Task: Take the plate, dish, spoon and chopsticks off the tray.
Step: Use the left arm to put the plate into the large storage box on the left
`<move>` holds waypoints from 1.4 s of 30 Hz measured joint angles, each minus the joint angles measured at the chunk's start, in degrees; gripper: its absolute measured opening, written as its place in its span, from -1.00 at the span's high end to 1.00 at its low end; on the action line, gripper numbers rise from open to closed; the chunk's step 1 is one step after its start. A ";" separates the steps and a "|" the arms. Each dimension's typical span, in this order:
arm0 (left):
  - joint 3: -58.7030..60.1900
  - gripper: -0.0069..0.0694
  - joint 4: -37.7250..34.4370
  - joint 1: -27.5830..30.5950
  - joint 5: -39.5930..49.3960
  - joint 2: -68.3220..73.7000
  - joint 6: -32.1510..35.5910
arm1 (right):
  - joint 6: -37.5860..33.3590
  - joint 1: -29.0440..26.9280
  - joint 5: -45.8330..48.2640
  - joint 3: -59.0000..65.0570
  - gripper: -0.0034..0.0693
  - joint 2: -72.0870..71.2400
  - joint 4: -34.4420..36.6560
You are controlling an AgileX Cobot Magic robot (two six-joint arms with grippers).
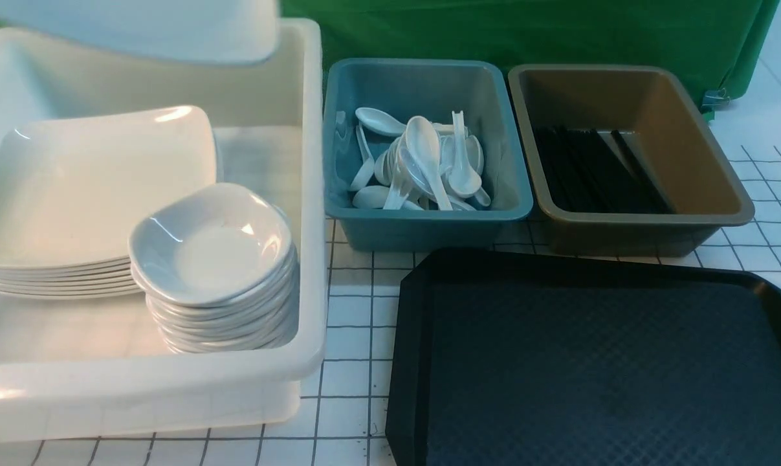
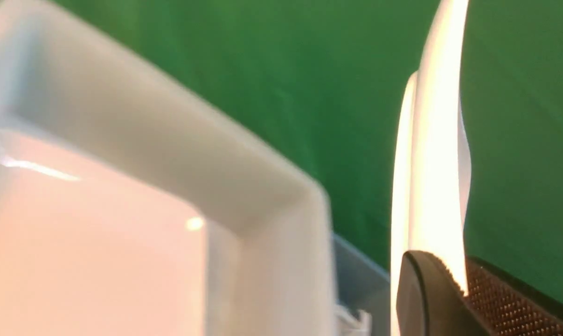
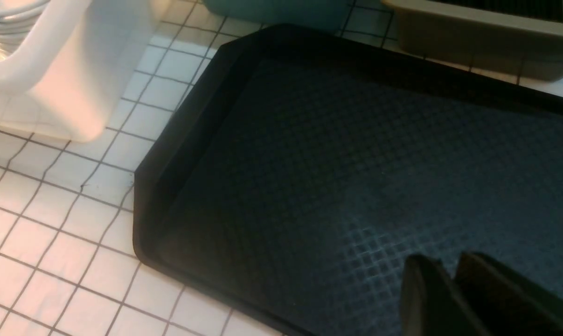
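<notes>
Plate [image 2: 437,140] pinched by its rim in my left fingers [image 2: 496,303] above white tub [image 1: 312,194]; glossy, probably slippery, stiff, breakable; right fingers [image 3: 421,298] empty over tray [image 3: 309,140], open or closed unclear.

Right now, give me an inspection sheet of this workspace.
Surface: white gridded tabletop; tray bare where visible.
Job's things: plate held up over the white tub; spoons in teal tub; chopsticks in brown tub; small dishes stacked in the white tub.
Clutter: stacked plates in the white tub.
Grippers: left gripper shut on the plate's edge; right gripper over the tray, jaws slightly apart, empty.
Cables: nothing seen.
Surroundings: green backdrop behind.
</notes>
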 joint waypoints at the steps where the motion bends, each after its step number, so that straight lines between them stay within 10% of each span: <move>1: 0.06 0.76 -0.65 4.08 1.89 1.80 2.24 | 0.00 0.00 0.00 0.00 0.62 0.00 0.00; 42: 0.07 0.74 7.63 5.17 0.52 27.56 15.03 | 0.18 0.00 -1.93 0.00 0.51 0.00 0.00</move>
